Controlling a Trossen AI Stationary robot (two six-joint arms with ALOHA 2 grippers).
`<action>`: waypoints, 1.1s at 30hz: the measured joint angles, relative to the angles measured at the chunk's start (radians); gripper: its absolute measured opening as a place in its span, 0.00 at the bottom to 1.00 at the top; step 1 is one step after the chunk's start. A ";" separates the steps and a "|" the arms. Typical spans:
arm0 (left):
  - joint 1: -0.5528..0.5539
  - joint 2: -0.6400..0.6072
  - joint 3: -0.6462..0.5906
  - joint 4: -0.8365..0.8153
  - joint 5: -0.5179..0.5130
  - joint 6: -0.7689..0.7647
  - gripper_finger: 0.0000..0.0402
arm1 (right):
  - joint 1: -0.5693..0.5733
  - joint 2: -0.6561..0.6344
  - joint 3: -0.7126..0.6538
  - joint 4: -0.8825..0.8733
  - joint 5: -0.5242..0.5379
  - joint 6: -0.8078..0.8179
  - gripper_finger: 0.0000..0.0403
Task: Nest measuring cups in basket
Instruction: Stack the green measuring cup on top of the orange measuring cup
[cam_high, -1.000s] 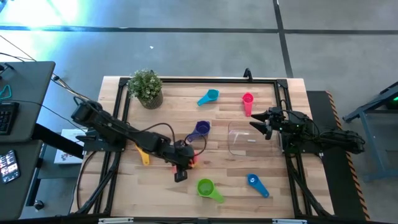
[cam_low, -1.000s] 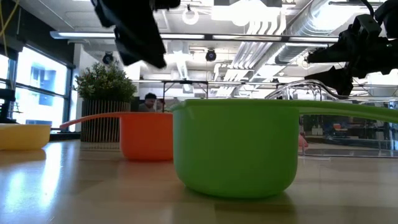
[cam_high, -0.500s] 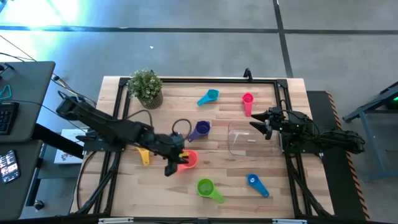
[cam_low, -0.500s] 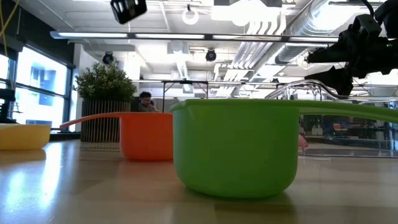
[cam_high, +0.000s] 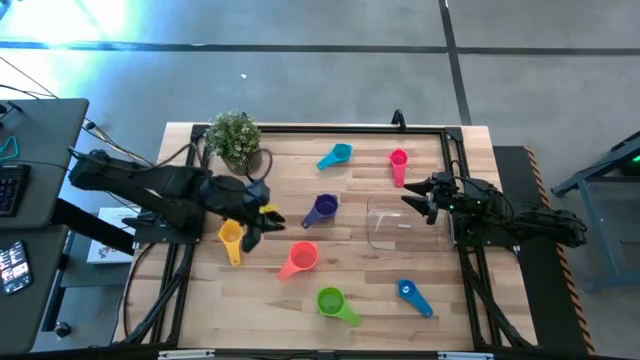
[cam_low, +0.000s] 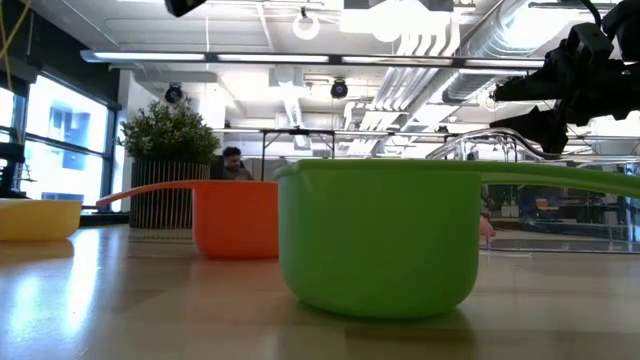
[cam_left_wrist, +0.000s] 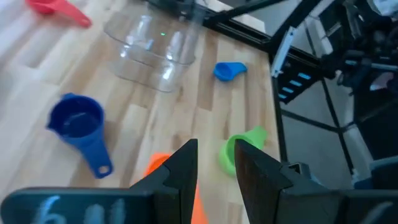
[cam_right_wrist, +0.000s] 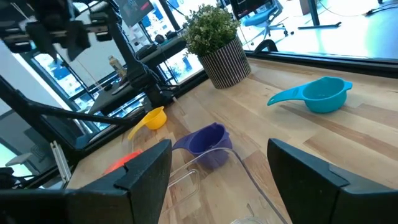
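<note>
In the high view my left gripper hangs part open and empty above the table, between the yellow cup and the purple cup. The salmon cup stands on its base near it. The light blue cup and the magenta cup lie toward the far edge. The green cup and the blue cup lie toward the near edge. My right gripper is open at the far right corner of the clear basket, which holds no cup. The left wrist view looks past my left gripper at the green cup.
A potted green plant stands at the table's far left corner. A black frame rail runs round the table top. Bare wood lies between the salmon cup and the basket. In the low view the green cup fills the foreground.
My left gripper has drawn back from over the salmon cup toward the table's left and far side, and it has risen nearly out of the low view's top. The salmon cup stands uncovered where the gripper was. My right arm has kept still.
</note>
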 joint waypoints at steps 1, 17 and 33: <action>0.014 -0.013 0.000 -0.012 0.000 0.000 0.24 | 0.000 0.000 0.000 0.001 0.000 0.012 0.64; 0.187 -0.178 0.000 -0.030 0.000 0.097 0.24 | 0.000 -0.001 -0.002 0.078 0.154 0.616 0.64; 0.228 -0.205 0.000 -0.030 0.000 0.105 0.24 | 0.001 0.000 0.005 0.670 0.143 0.492 0.64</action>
